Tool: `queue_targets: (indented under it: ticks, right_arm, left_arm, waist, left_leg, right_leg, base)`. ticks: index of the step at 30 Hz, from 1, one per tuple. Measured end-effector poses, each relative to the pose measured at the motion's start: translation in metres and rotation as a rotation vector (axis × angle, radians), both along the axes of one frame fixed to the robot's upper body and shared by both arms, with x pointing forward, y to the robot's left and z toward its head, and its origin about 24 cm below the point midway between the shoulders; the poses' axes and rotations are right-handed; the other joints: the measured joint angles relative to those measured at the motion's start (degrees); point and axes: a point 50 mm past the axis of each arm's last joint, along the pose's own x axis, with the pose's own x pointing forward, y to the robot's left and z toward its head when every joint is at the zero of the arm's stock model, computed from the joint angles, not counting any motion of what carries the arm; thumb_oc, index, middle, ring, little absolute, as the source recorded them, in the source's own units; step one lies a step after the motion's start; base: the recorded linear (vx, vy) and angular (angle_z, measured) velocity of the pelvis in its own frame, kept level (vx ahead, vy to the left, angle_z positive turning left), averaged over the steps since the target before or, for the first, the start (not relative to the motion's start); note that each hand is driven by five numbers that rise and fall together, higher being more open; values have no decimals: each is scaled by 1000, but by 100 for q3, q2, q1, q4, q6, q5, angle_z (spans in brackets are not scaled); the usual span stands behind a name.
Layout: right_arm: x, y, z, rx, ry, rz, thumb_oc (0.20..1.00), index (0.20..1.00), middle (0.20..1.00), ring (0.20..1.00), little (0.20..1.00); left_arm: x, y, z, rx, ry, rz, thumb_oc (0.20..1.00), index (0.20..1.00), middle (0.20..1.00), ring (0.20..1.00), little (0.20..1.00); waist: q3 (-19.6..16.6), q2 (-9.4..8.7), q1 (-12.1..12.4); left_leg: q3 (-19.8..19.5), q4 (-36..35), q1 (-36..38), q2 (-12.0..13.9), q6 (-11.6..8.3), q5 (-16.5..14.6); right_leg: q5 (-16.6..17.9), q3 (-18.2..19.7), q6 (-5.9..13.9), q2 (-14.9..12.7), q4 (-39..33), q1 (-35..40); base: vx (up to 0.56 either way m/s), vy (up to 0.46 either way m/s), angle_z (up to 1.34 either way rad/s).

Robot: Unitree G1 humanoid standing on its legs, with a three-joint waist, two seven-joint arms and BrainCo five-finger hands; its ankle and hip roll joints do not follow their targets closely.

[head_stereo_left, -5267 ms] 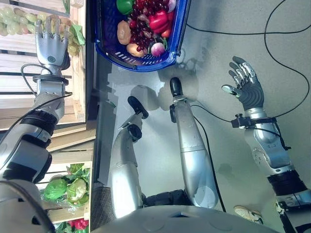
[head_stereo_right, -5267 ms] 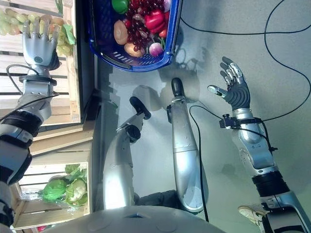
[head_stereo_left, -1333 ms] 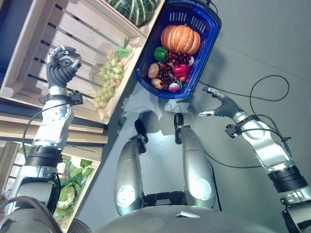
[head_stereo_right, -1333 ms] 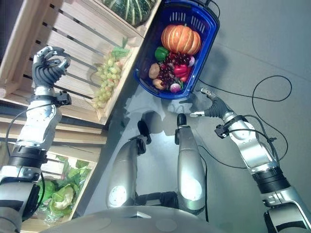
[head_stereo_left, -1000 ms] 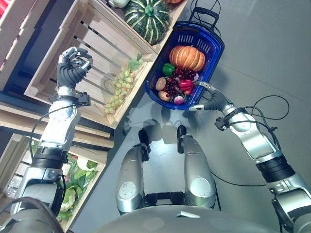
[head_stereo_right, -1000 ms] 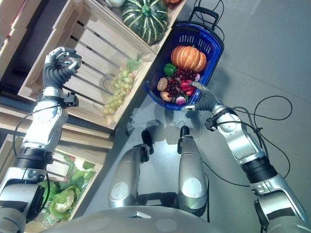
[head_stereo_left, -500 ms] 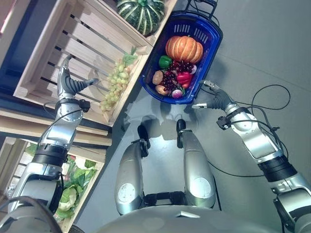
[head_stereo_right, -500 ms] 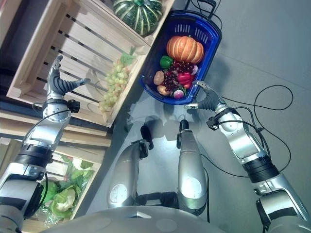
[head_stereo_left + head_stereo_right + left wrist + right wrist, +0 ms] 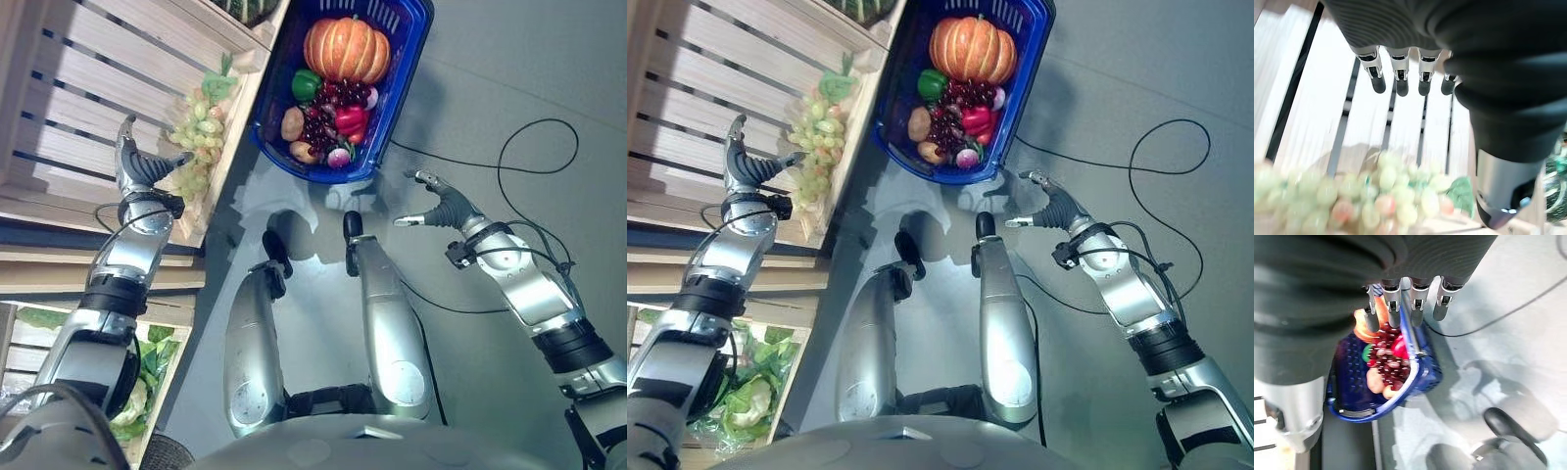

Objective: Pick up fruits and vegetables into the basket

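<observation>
Left hand [image 9: 140,166] sits open and empty by the grapes [image 9: 196,122] at my crate's [image 9: 88,88] front edge, so a sloppy grab could knock them off, right hand [image 9: 439,208] open too.

Cool indoor lamplight fills the scene. To the left of the blue basket [image 9: 413,44], the slats of the wooden crate [image 9: 98,88] catch the strongest light, with dark gaps between them. In the left wrist view those slats glare almost white. The pumpkin [image 9: 345,47] inside the basket shows a soft sheen on its ribs. To the right of the basket the grey floor [image 9: 519,69] is evenly lit, without glare. In the left wrist view the green grapes [image 9: 1376,196] are blurred. In the right wrist view the basket's contents are smeared as well.
</observation>
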Motion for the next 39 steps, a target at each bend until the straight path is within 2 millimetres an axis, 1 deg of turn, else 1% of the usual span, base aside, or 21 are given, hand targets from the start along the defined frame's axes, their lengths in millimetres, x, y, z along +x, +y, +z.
queue_targets:
  ticks: [5, 11, 15, 21, 25, 28, 31, 34, 39]
  right_arm:
    - [-4, -4, -8, 29, 32, -23, 1000, 1000, 1000, 1000, 1000]
    - [-3, -6, -9, 63, 25, -50, 1000, 1000, 1000, 1000, 1000]
    - [-2, -7, -6, 70, 4, -54, 1000, 1000, 1000, 1000, 1000]
    - [-1, -10, -8, 94, 2, -84, 1000, 1000, 1000, 1000, 1000]
    - [0, -11, -7, 102, -11, -101, 1000, 1000, 1000, 1000, 1000]
    - [1, -14, -10, 110, -9, -121, 1000, 1000, 1000, 1000, 1000]
    - [2, -12, -11, 132, -2, -123, 1000, 1000, 1000, 1000, 1000]
    - [7, -11, -7, 137, -23, -121, 1000, 1000, 1000, 1000, 1000]
    - [11, -6, -4, 145, -31, -103, 1000, 1000, 1000, 1000, 1000]
  left_arm:
    - [6, 3, -1, -77, -6, 38, 1000, 1000, 1000, 1000, 1000]
    - [9, 8, -4, -100, 15, 70, 1000, 1000, 1000, 1000, 1000]
    - [11, 13, -2, -97, 20, 99, 1000, 1000, 1000, 1000, 1000]
    - [15, 23, 0, -121, 46, 179, 1000, 1000, 1000, 1000, 1000]
    - [22, 30, 20, -152, 0, 209, 1000, 1000, 1000, 1000, 1000]
    - [24, 32, 31, -150, -23, 217, 1000, 1000, 1000, 1000, 1000]
    - [26, 34, 35, -143, -22, 226, 1000, 1000, 1000, 1000, 1000]
    - [28, 33, 39, -130, -27, 220, 1000, 1000, 1000, 1000, 1000]
    - [30, 30, 41, -91, -6, 230, 1000, 1000, 1000, 1000, 1000]
  waist:
    - [0, -49, -90]
    - [5, -130, -129]
    - [-2, -151, -124]
    - [1, -201, -160]
    - [2, -230, -183]
    - [2, -233, -184]
    - [2, -233, -217]
    - [-4, -244, -235]
    - [-3, -245, -227]
  left_leg:
    - [-7, -1, -215, 10, -13, 8]
    - [-6, 1, -337, 24, -23, 14]
    - [-8, 10, -503, 34, -19, 19]
    - [-25, 91, -750, 81, -45, 34]
    - [-50, 187, -993, 87, -43, 33]
    - [-69, 235, -1124, 88, -42, 33]
    - [-115, 261, -1215, 89, -41, 32]
    - [-117, 288, -1356, 90, -41, 34]
    - [-110, 279, -1394, 90, -41, 34]
  right_leg:
    - [19, 4, -32, 12, 23, -227]
    - [24, 6, -39, 27, 44, -354]
    - [4, 6, -6, 34, 44, -521]
    - [41, -4, -63, 72, 108, -757]
    - [40, -9, -62, 69, 184, -980]
    - [43, -13, -66, 66, 200, -1094]
    - [31, -44, -46, 67, 194, -1155]
    - [64, -45, -95, 68, 204, -1288]
    - [67, -39, -100, 71, 190, -1341]
  base:
    - [-6, -59, -1]
    - [0, -25, -1]
    - [0, 0, 0]
    - [0, 5, -1]
    - [0, 0, 0]
    - [0, 0, 0]
    - [-3, -2, 1]
    - [0, 0, 0]
    - [0, 0, 0]
